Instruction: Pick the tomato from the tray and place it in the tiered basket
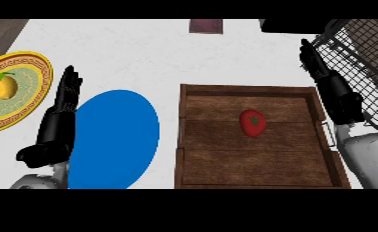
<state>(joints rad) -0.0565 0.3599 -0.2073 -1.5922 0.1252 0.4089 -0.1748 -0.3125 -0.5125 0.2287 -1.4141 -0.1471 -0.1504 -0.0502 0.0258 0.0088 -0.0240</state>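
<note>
A red tomato [252, 122] lies in the wooden tray [221, 168], near the black wire tiered basket [354, 46].

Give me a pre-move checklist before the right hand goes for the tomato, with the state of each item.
1. Tomato lies in the wooden tray, uncovered: ok.
2. Right hand open, holding nothing: ok.
3. Right hand is over the tomato: not ok; it is beyond the tray's far right corner, beside the tiered basket.
4. Left hand open and away from the tray, by the blue plate: ok.
5. Free room in the basket: cannot tell; only its mesh edge shows.
</note>
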